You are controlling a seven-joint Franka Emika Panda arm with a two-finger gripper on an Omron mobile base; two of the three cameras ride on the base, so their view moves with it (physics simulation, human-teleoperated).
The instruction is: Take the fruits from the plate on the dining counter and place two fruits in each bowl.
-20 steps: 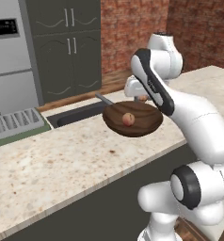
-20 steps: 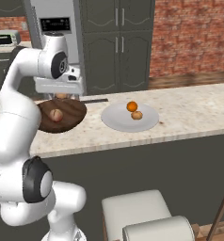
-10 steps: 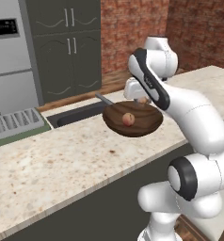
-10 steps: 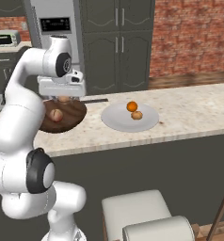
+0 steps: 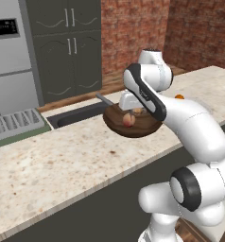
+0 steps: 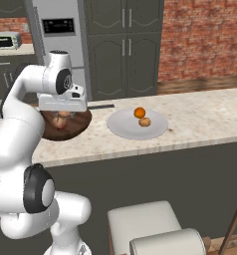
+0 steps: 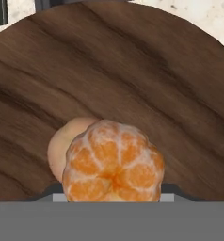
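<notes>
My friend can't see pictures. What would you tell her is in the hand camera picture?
A peeled orange fruit with its segments showing sits close up at the bottom, held in the robot's hand over the dark brown wooden bowl. A pale peach-tan round fruit peeks out from behind it, inside the bowl. Bits of speckled beige counter show at the top corners.

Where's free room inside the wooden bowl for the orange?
Wooden bowl: its far floor and both sides are bare wood. Crowded only near the gripper, where the peeled orange overlaps the peach-tan fruit.
</notes>
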